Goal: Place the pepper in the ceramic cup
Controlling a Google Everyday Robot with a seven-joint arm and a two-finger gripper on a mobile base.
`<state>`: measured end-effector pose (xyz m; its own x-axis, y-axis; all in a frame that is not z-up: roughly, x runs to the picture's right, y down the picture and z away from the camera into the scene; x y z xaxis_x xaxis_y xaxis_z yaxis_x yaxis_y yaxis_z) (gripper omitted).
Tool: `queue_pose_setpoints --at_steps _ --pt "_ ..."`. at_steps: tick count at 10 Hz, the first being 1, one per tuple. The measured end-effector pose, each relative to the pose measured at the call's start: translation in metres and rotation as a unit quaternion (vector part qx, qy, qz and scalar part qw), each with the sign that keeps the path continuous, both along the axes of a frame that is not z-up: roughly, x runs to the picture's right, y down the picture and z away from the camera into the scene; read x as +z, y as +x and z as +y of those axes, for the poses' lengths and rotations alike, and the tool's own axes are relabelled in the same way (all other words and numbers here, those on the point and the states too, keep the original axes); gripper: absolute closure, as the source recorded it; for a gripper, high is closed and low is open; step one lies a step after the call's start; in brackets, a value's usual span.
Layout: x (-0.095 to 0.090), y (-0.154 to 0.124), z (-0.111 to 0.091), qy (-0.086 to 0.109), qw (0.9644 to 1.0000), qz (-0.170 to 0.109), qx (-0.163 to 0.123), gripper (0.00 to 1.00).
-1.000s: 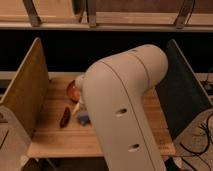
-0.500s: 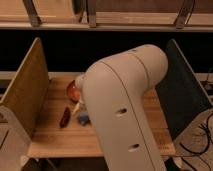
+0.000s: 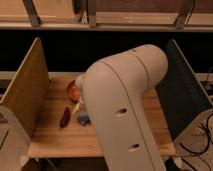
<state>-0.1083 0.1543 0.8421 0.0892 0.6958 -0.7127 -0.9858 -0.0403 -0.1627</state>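
The pepper (image 3: 65,117), slim and dark red, lies on the wooden table (image 3: 55,140) at the left, in front of a larger round reddish item (image 3: 73,91). My arm's big pale link (image 3: 125,105) fills the middle of the view and hides most of the table. The gripper (image 3: 77,108) shows only as a pale tip at the arm's left edge, just right of the pepper and apart from it. I see nothing held in it. No ceramic cup can be made out; it may be behind the arm.
A small blue object (image 3: 83,119) lies beside the arm, right of the pepper. Upright side panels stand at the table's left (image 3: 25,92) and right (image 3: 182,90). A dark gap and shelf rail run behind the table.
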Motion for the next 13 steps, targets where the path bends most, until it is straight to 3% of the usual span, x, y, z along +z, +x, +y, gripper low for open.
queue_pose_setpoints --at_steps 6,8,9,10,12,13 --pt "0.0 0.0 0.0 0.001 1.0 0.0 -0.001 0.2" --pt "-0.003 -0.006 -0.007 0.015 0.9998 -0.007 -0.014 0.2" --pt "-0.012 -0.033 -0.019 0.044 0.9974 -0.034 -0.045 0.2" --pt "-0.024 -0.066 -0.026 0.068 0.9923 -0.066 -0.08 0.2" --pt "-0.042 -0.114 -0.032 0.097 0.9814 -0.113 -0.121 0.2" --pt "-0.045 -0.124 -0.031 0.101 0.9793 -0.122 -0.126 0.2"
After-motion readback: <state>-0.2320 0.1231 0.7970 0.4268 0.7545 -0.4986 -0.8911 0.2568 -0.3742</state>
